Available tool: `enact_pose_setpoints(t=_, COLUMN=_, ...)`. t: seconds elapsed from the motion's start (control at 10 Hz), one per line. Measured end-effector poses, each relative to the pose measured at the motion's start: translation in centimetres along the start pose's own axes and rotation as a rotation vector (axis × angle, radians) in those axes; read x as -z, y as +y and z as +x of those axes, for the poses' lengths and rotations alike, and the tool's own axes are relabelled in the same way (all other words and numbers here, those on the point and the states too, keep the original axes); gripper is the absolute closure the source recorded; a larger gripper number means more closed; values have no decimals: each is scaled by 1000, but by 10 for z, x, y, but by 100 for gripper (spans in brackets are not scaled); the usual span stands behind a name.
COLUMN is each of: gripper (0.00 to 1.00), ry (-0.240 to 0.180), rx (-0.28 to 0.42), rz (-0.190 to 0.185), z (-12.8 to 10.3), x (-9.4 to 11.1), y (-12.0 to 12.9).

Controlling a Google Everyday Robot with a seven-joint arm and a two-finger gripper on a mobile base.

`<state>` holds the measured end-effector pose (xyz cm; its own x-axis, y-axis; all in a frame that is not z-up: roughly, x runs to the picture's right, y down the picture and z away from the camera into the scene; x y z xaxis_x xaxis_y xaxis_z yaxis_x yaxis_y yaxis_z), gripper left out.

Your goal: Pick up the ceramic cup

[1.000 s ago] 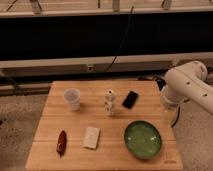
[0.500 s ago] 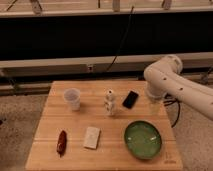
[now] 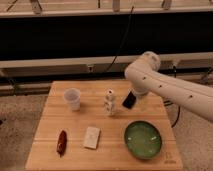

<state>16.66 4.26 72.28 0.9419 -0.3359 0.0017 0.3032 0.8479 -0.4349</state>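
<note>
The ceramic cup [image 3: 73, 98] is small, whitish-grey and handleless. It stands upright on the back left of the wooden table [image 3: 50, 125]. My white arm [image 3: 165, 87] reaches in from the right, with its bend above the table's back right. My gripper [image 3: 141, 102] hangs below that bend, just right of a black flat object [image 3: 129, 100]. It is far to the right of the cup and holds nothing that I can see.
A slim white patterned figure [image 3: 109, 102] stands at the table's middle, between cup and gripper. A green bowl [image 3: 143, 140] sits at the front right. A pale rectangular block [image 3: 92, 137] and a red-brown object [image 3: 62, 142] lie at the front. A dark wall runs behind.
My arm has swung left from beyond the table's right edge to over its back right part, closer to the black object. The things on the table have not moved.
</note>
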Motion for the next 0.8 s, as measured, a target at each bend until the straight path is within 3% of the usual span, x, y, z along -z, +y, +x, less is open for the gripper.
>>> enact_pose_setpoints(t=0.2, gripper=20, ry=12, rx=35, rz=11, z=-6, x=1, y=-8)
enact_pose_setpoints(t=0.5, gripper=20, ry=29, rx=125, rz=44, z=-46, x=4, y=-35)
enact_pose_setpoints(t=0.8, gripper=20, ry=36, rx=182, rz=52, z=-67, x=3, y=-43)
